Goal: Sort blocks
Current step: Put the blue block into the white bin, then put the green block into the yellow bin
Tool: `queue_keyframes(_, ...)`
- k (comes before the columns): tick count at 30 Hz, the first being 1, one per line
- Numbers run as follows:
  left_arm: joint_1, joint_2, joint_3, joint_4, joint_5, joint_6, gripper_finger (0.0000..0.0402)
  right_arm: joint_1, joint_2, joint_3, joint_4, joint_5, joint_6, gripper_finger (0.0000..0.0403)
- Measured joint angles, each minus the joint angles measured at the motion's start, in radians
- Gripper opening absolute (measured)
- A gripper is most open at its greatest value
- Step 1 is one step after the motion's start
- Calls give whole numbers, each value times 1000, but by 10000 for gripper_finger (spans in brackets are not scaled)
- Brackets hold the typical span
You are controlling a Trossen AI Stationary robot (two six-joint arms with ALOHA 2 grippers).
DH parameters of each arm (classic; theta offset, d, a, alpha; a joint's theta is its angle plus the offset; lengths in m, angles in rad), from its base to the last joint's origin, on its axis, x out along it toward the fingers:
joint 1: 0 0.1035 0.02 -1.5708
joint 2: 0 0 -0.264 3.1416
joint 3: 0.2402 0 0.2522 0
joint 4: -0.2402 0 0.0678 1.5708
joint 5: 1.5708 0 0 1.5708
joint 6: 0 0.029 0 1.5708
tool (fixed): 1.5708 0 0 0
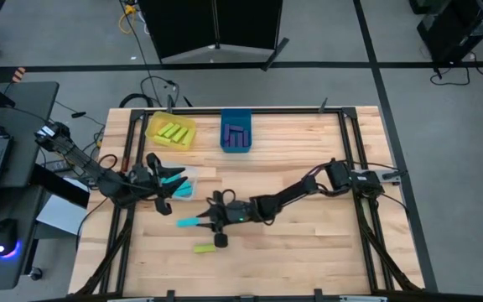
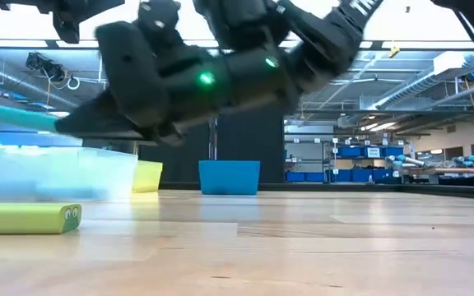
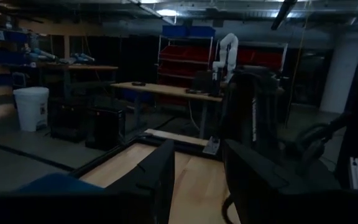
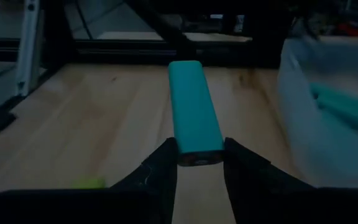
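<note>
Jaws of the right gripper (image 4: 199, 163) pinch one end of a teal block (image 4: 194, 115), seen in the right wrist view: a dark finger presses each side of the bar, which runs straight out from them above the wooden counter (image 4: 104, 124). At the right edge of that frame a clear bin (image 4: 319, 87) holds more teal bars, and a lime-green block (image 4: 91, 183) shows at the lower left. No writing can be read.

High view: the right gripper (image 1: 217, 211) sits just left of center, the teal block (image 1: 189, 222) sticking out to its left, and the lime-green block (image 1: 205, 247) lies on the counter just below it. The left gripper (image 1: 168, 180) is over the clear bin (image 1: 193, 178) at center left; its jaws' state I cannot tell. A yellow bin (image 1: 150, 132) of lime blocks and a blue bin (image 1: 236, 116) of purple blocks stand side by side at the upper center.

Low view: the lime-green block (image 2: 25, 218) lies at the lower left, in front of the clear bin (image 2: 56, 173); the teal block (image 2: 15, 115) pokes out at left above it.

Left wrist view: dark; two fingers and the room beyond show.
</note>
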Motion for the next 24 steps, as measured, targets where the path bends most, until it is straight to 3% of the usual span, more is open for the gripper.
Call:
queue_keyframes(8,0,0,0,38,14,39,142,-97,-1,186,-193,4,-37,118)
queue_keyframes(16,-1,-1,0,88,46,114,142,-200,-1,239,-292,-5,-25,123)
queue_keyframes(24,-1,-1,0,88,51,145,142,-235,-1,239,-277,-50,-21,186)
